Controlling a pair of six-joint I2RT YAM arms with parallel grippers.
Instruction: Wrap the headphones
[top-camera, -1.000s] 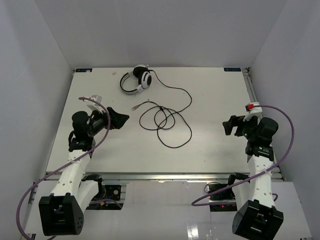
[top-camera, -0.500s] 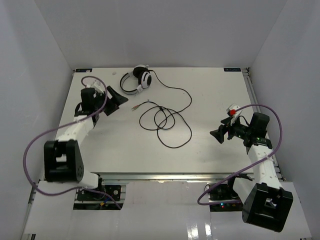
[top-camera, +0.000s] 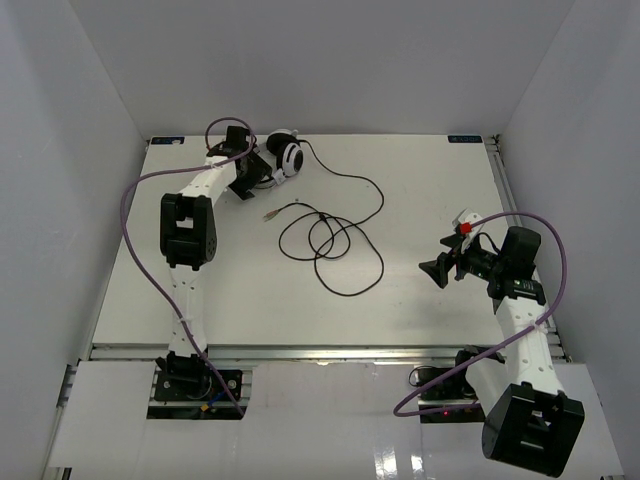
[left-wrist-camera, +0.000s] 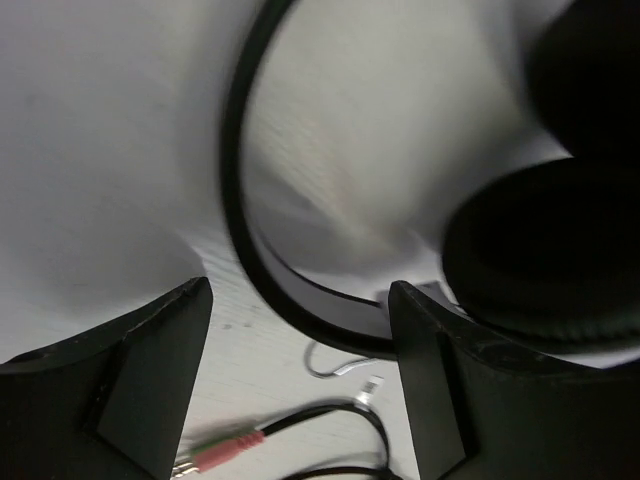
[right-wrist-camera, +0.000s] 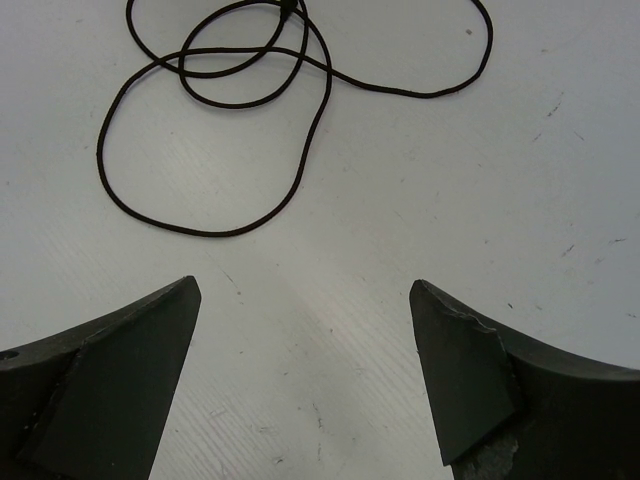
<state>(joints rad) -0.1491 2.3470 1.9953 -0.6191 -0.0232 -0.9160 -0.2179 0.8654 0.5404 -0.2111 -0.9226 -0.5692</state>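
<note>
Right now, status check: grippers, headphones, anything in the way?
Left gripper open, headband between its jaws. Right gripper open, over table short of cable. Headphones ungripped, cable loose in coils. No obstruction seen.

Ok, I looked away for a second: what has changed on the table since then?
The left arm swung to the far edge; its open jaws now straddle the headphones, gripping nothing. The right arm edged inward. Headphones and cable lie unmoved.

The headphones (top-camera: 284, 159) are white with black ear pads and headband trim. Their thin cable (top-camera: 322, 236) is black, with a pinkish-red plug (left-wrist-camera: 225, 450) just below the black left gripper (left-wrist-camera: 300, 288). The white table (right-wrist-camera: 520, 150) shows faint dark specks ahead of the black right gripper (right-wrist-camera: 305, 284). A purple cable (top-camera: 135, 190) trails each arm
</note>
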